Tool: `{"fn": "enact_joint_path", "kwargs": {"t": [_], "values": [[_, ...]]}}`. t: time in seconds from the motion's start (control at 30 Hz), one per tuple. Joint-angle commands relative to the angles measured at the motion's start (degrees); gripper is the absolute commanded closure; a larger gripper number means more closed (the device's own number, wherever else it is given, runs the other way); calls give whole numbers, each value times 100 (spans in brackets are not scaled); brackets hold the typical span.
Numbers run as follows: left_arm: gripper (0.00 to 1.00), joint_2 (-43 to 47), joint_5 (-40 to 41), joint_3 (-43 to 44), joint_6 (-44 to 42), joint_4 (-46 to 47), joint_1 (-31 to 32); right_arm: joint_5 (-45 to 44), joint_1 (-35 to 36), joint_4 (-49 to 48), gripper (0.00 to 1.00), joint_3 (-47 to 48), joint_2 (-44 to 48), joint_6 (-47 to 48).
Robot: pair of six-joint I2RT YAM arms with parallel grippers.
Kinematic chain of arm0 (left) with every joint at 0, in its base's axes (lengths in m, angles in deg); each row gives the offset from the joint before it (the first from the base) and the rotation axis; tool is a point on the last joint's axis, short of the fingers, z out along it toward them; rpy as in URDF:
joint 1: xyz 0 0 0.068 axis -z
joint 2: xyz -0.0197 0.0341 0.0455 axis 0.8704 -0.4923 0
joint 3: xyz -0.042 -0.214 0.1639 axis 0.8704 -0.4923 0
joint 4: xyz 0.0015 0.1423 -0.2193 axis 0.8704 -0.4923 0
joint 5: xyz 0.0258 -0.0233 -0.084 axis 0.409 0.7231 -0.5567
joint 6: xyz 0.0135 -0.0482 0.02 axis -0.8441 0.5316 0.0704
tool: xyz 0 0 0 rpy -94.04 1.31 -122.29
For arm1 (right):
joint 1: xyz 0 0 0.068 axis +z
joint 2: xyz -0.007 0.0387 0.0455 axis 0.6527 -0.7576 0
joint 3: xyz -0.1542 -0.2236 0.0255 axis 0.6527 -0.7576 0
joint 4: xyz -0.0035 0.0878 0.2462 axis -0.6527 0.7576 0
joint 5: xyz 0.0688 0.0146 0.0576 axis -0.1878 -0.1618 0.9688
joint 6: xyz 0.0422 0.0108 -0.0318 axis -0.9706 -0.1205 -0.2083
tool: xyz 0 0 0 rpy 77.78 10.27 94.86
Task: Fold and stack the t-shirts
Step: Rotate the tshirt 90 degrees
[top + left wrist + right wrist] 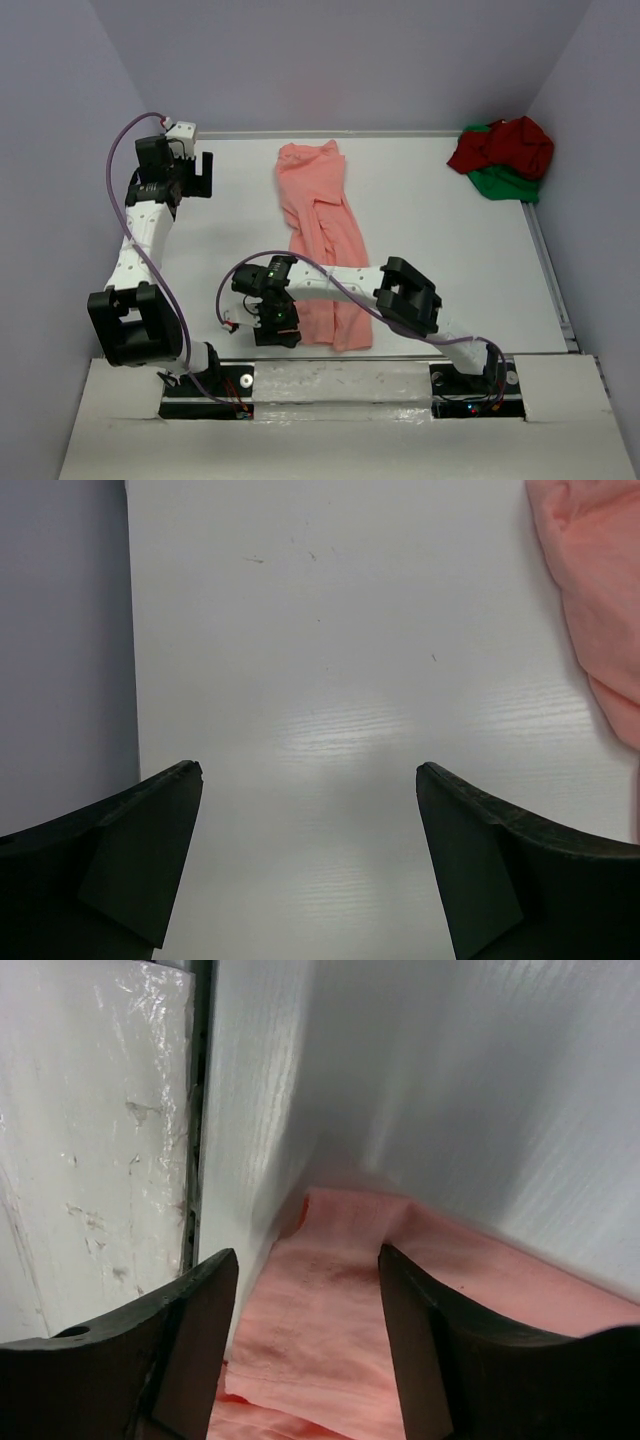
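Salmon-pink t-shirt (320, 215) beneath right gripper (276, 335)

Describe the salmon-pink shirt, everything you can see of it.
The salmon-pink t-shirt is soft plain cloth, rumpled and gathered lengthwise into a long strip, not spread flat. It lies on the white table from far centre to the near edge, slanting slightly right. The right gripper is down at its near left corner, open jaws straddling the cloth edge; whether it touches the cloth cannot be told. Nothing else touches it.
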Motion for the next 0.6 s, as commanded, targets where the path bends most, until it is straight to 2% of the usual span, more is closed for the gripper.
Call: {"fn": "enact_joint_path", "kwargs": {"t": [0.0,0.03,0.07,0.17,0.27,0.3,0.37,0.57], "values": [[1,318,-78,-84,-16,211,-3,-9,-40,-241,39,141,-306,2],[1,318,-95,-84,-16,211,-3,0,-40,-232,42,176,-341,2],[1,309,-96,-84,-16,211,-3,0,-40,-224,52,246,-368,-15],[1,300,-113,-75,-16,211,6,0,-40,-223,71,300,-438,-68],[1,309,-131,-75,-16,211,-11,-70,-40,-223,82,256,-438,-77],[1,300,-131,-67,-16,211,-3,-79,-40,-223,91,247,-421,-94],[1,292,-140,-58,-16,202,-3,-123,-40,-223,100,203,-368,-112],[1,274,-166,12,1,193,-3,-150,-40,4,100,351,-9,-182]]}}
